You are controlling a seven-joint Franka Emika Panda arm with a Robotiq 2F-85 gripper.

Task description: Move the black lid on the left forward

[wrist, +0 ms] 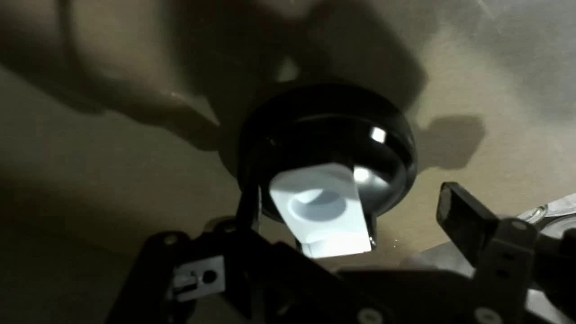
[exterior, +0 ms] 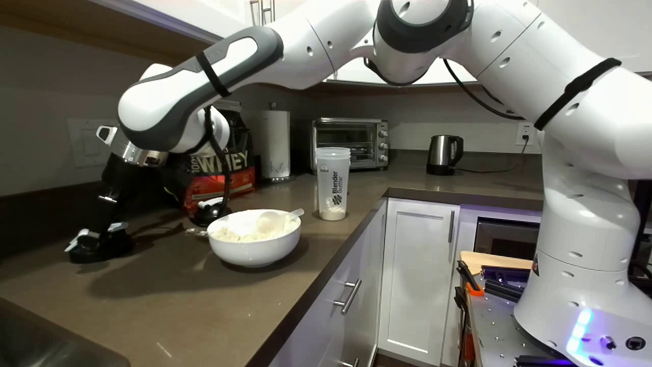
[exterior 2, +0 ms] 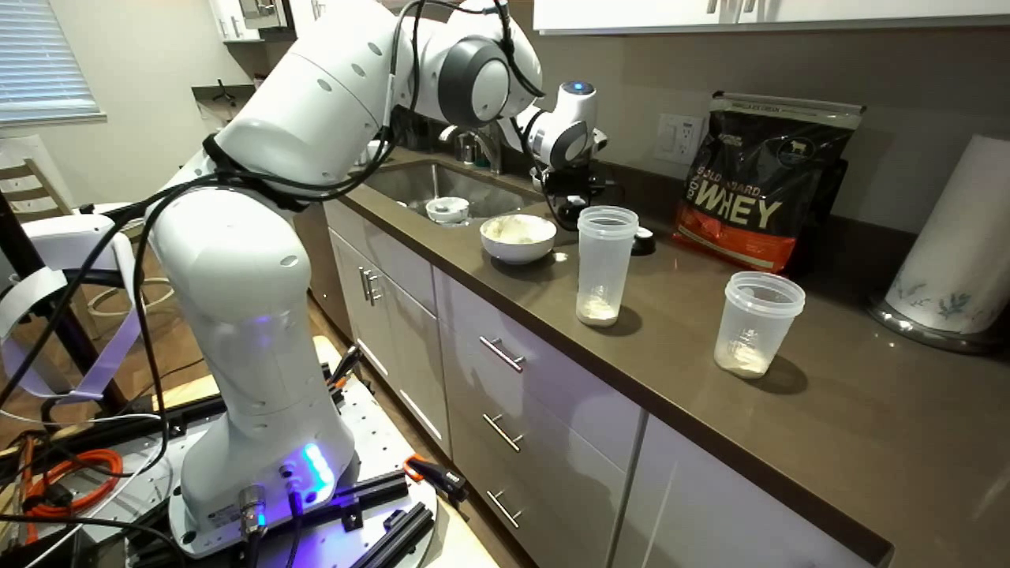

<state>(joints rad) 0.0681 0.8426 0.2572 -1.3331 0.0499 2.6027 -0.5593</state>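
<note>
The black lid [exterior: 102,251] is low and round and lies on the counter at the left, in front of the wall, in an exterior view. In the wrist view the lid [wrist: 324,121] shows a white flip tab [wrist: 321,204] and bright glints. My gripper [exterior: 112,219] points down right above it, too dark there to see the fingers apart. In the wrist view the gripper [wrist: 351,198] is open; one finger is close beside the white tab and the other stands well apart on the right. I cannot tell whether a finger touches the lid. This lid is partly hidden in an exterior view.
A white bowl of powder [exterior: 254,250] stands beside the gripper. A second black lid with a white tab [exterior: 211,209] lies behind it. A clear shaker [exterior: 333,199], another shaker [exterior 2: 757,323], a whey bag [exterior 2: 765,181] and a sink [exterior: 46,341] are nearby.
</note>
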